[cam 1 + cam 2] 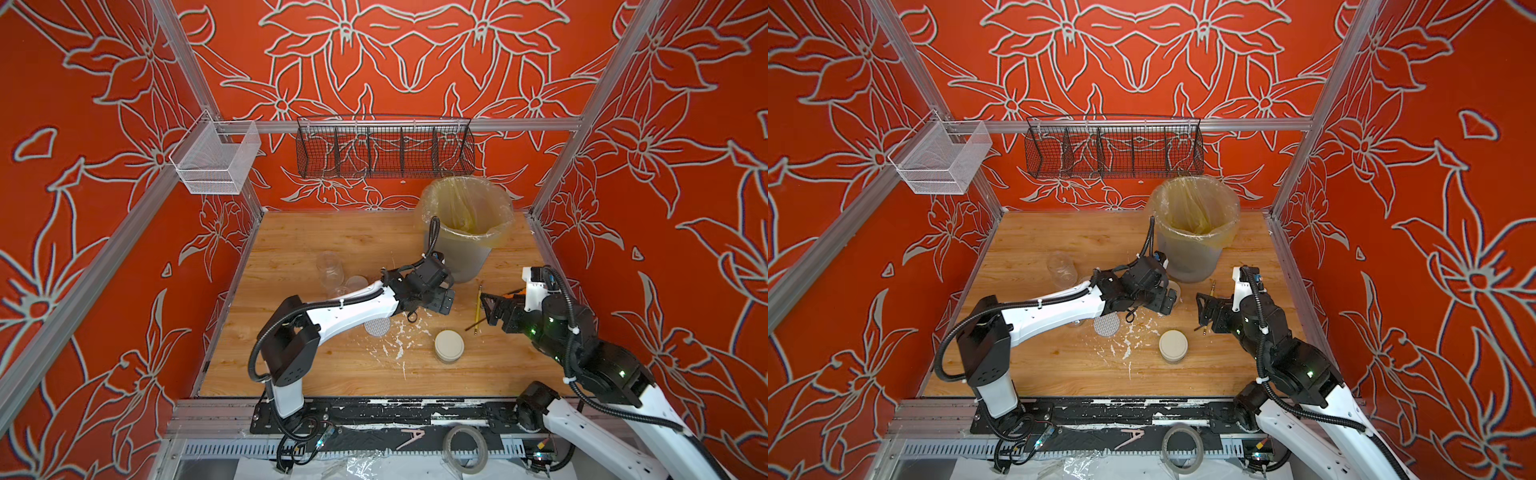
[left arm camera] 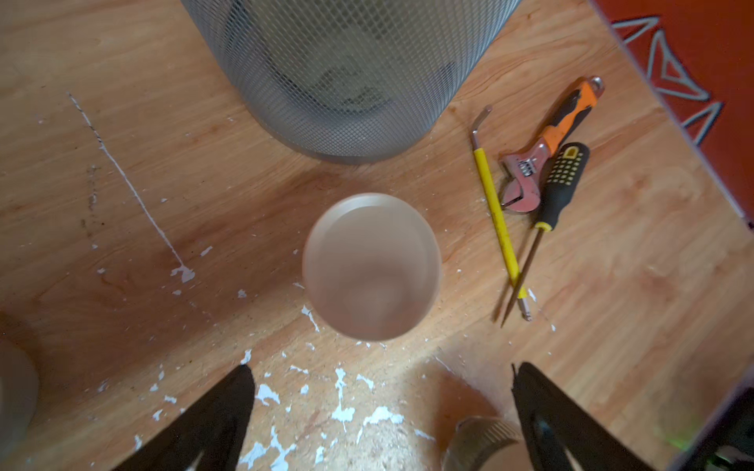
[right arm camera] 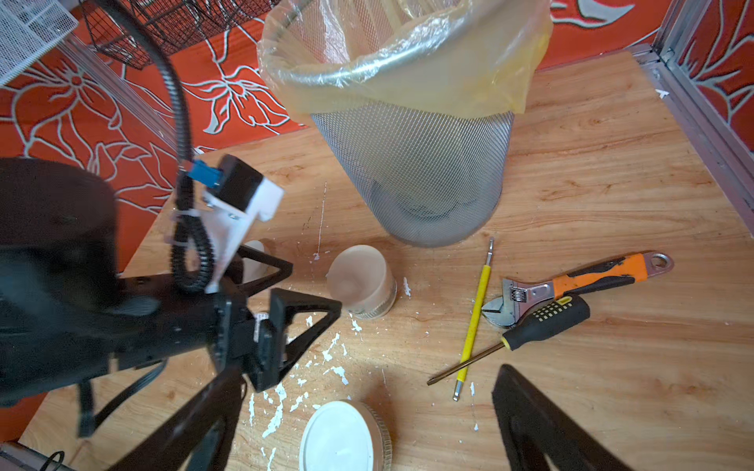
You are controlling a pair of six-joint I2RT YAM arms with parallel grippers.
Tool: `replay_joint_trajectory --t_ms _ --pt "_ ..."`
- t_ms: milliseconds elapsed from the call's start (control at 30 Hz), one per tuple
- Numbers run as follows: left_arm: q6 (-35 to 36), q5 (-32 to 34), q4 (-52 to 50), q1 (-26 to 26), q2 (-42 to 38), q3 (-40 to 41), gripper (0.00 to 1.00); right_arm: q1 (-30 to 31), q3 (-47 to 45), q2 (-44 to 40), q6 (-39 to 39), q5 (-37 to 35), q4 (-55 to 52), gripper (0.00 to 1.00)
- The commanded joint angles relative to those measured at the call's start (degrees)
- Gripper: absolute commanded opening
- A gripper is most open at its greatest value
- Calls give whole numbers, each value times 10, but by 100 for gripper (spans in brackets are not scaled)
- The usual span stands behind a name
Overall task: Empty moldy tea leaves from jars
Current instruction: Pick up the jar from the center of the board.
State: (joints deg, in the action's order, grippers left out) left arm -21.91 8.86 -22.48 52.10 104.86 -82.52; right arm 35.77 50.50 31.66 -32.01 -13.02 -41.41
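A squat clear jar (image 2: 371, 265) stands closed with a cream lid on the wood just in front of the grey bin (image 2: 351, 81); it also shows in the right wrist view (image 3: 361, 281). My left gripper (image 2: 380, 367) is open just short of it, touching nothing. A second squat jar with a cream lid (image 1: 449, 345) stands nearer the front; my right gripper (image 3: 371, 369) hangs open to the right of it (image 3: 342, 436). Two clear jars (image 1: 330, 266) stand at the back left behind the left arm. No tea leaves show in the jars; a dark mass (image 3: 428, 208) lies in the bin's bottom.
A white dotted lid (image 1: 378, 326) lies under the left forearm among white flakes (image 1: 395, 345). A yellow hex key (image 3: 473, 314), an orange-handled wrench (image 3: 571, 285) and a black screwdriver (image 3: 542, 322) lie right of the jar by the bin. Wire baskets (image 1: 384, 145) hang on the back rail.
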Motion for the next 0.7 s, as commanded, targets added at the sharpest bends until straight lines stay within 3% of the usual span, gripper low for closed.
replay_joint_trajectory --t_ms 0,433,667 --pt "19 19 21 0 36 -29 98 3 -6 -10 -14 -16 -7 97" --pt "38 83 -1 1 133 -95 98 3 -8 -9 -17 -10 -5 97" --pt "37 71 -27 0 164 -125 98 3 -5 12 -10 17 -5 97"
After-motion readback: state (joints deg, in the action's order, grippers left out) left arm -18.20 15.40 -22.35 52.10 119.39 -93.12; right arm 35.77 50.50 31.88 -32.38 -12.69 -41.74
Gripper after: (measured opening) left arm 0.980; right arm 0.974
